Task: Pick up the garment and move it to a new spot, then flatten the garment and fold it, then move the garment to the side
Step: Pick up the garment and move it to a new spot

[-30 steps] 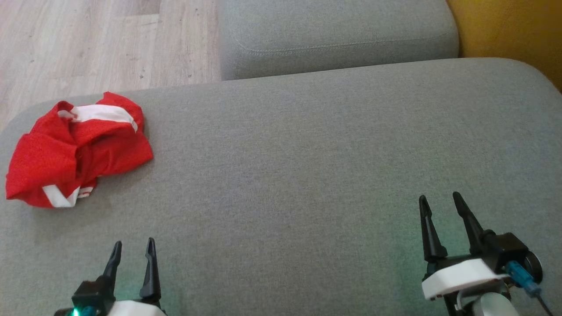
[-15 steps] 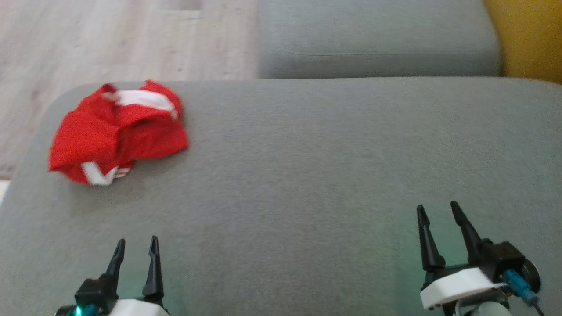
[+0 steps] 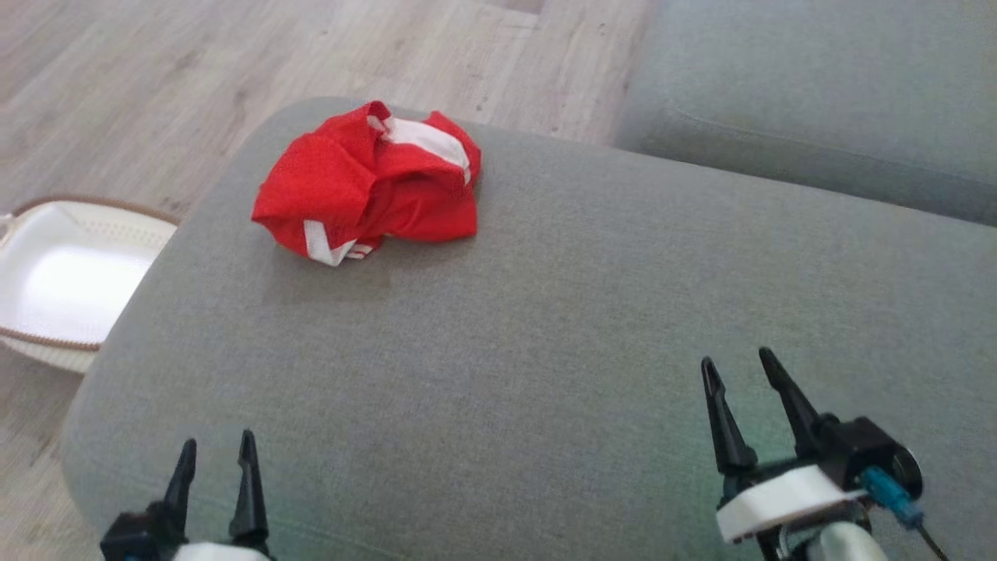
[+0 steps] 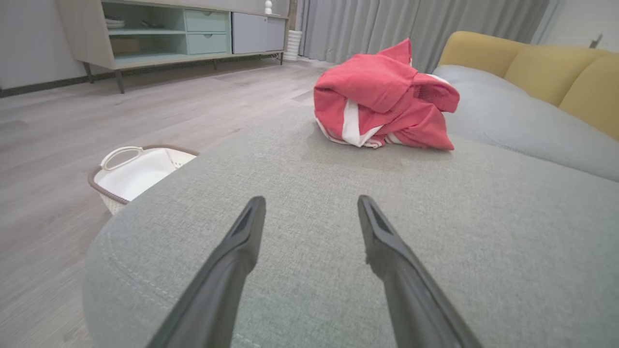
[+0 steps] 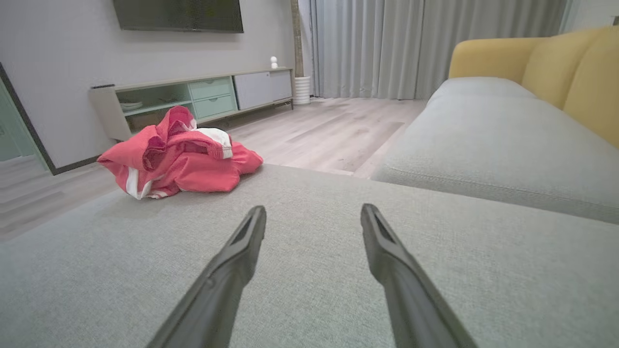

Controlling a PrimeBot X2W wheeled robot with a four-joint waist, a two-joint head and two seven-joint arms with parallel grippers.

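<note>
A crumpled red garment (image 3: 366,183) with white stripes lies in a heap near the far left corner of the grey sofa cushion (image 3: 545,327). It also appears ahead in the left wrist view as the garment (image 4: 382,99), and far left in the right wrist view as the garment (image 5: 176,154). My left gripper (image 3: 216,456) hovers open over the cushion's near left edge, well short of the garment, nothing between its fingers. At the near right my right gripper (image 3: 740,374) is open too and empty, far from the cloth.
A white basket (image 3: 58,280) with a brown rim stands on the wooden floor left of the cushion, also seen as the basket (image 4: 135,171). A second grey cushion (image 3: 818,109) lies beyond on the right. A yellow sofa back (image 5: 556,63) rises on the right.
The whole head view has swung left, so the camera turned; the basket has come into view. The garment lies as before. Both grippers stay open.
</note>
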